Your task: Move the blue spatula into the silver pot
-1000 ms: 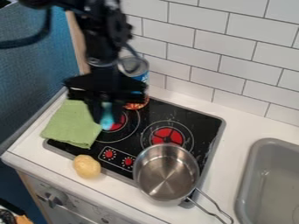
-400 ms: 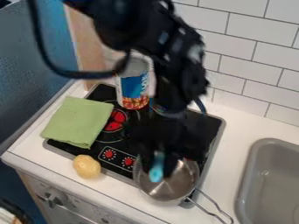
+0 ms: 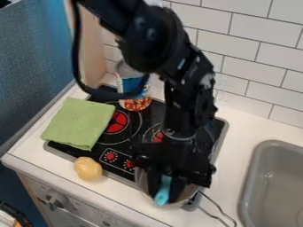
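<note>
Clasping light-blue spatula point(image 3: 163, 190) between black fingers point(image 3: 154, 178), rounded end down, at silver pot point(image 3: 142, 180).

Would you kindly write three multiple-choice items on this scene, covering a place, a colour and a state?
1. Where is the potato?
A) In the sink
B) On the counter
C) On the stove

2. What colour is the cloth?
A) Red
B) White
C) Green

3. How is the blue spatula?
A) Held by the gripper
B) Lying on the cloth
C) Leaning on the wall

1: B, it sits just off the front edge of the stove.
2: C, its top surface is green.
3: A, it hangs between the gripper's fingers at the pot.
</note>
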